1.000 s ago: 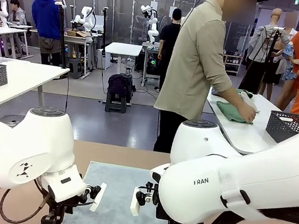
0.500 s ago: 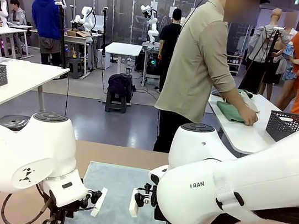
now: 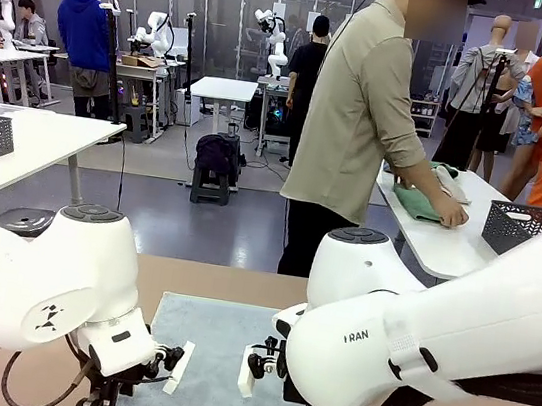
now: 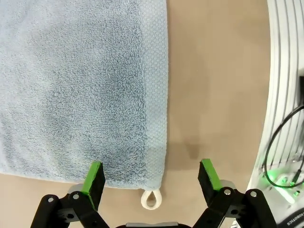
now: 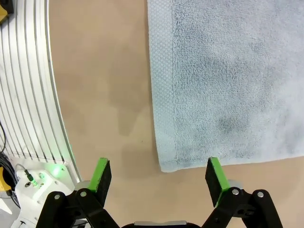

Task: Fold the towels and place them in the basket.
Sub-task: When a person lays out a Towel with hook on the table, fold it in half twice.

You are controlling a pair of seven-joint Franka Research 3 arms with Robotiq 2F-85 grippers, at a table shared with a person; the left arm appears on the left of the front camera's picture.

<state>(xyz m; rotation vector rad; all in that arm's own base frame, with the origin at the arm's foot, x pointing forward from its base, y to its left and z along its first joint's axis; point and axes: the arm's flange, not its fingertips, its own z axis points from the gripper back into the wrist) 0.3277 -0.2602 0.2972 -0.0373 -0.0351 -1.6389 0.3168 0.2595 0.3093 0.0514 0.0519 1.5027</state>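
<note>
One towel point(image 4: 71, 85) partly cut off, left gripper point(image 4: 151, 165) released, right gripper point(image 5: 157, 161) released

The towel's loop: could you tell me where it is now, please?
In the left wrist view, the loop sticks out from the towel's corner onto the table, between the left hand's open fingers.

Light blue-grey terry towel point(image 4: 71, 85) with a waffle-textured border point(image 4: 156, 95) and cream loop point(image 4: 152, 200) on the tan table point(image 4: 213, 71).
</note>
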